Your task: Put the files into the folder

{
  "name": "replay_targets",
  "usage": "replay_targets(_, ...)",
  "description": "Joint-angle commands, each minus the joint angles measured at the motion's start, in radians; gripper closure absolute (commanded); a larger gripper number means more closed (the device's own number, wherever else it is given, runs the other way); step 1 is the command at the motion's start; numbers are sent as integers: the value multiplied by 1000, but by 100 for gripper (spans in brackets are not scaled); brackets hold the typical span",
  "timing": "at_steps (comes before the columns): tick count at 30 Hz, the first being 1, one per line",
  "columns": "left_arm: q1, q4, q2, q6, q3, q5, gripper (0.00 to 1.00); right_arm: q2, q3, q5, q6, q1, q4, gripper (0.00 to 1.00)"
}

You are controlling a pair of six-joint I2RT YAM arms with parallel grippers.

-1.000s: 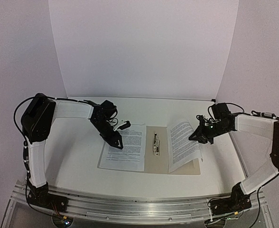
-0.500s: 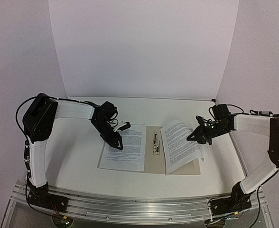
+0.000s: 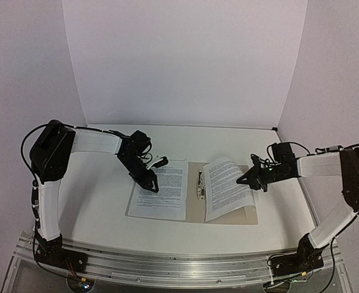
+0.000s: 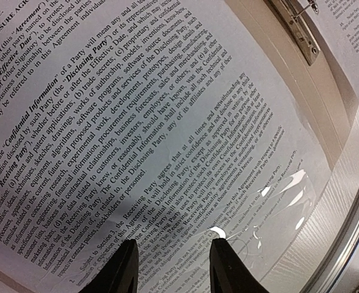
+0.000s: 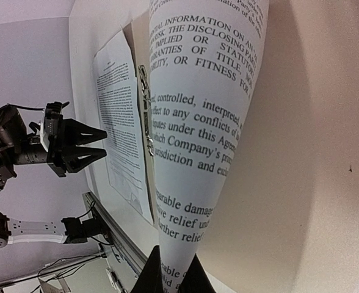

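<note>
Seen from above, the open tan folder [image 3: 195, 210] lies mid-table. The right gripper [image 3: 248, 178] is clenched on the right edge of a printed sheet [image 3: 225, 186] bowed over the folder's right half; a slip could drop it askew across the metal clip [image 3: 199, 183]. The left wrist view shows the left gripper [image 4: 173, 247] with jaws apart just above the other sheet [image 4: 155, 134]; a careless push could crease it. In the right wrist view the pinched page curls steeply and may fold.

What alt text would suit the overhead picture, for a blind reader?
Seen from above, the right end effector pinches the edge of a curled printed sheet over the right half of an open tan folder. The left end effector, open, hangs at a second sheet lying flat left of the folder's spine.
</note>
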Motion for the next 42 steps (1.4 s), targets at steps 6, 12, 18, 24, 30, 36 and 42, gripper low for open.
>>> replay_targets(6, 1, 28, -2, -15, -9, 1, 59, 23, -43, -26, 92, -5, 175, 91)
replay_targets(12, 0, 28, -2, -12, -9, -2, 59, 58, -50, -29, 107, -5, 223, 92)
replay_targets(18, 1, 29, -3, -12, -10, -5, 59, 106, -50, -37, 102, -5, 241, 91)
replay_targets(24, 1, 29, -1, -14, -10, -4, 59, 127, -60, -38, 117, 0, 268, 91)
replay_targets(30, 0, 32, 1, -12, -12, -5, 59, 137, -85, -71, 187, 7, 368, 91)
replay_targets(36, 1, 37, -1, -16, -22, -3, 59, 94, -111, -102, 280, 7, 498, 91)
replay_targets(42, 1, 38, -3, -11, -23, -2, 59, 50, -139, -98, 298, 8, 526, 91)
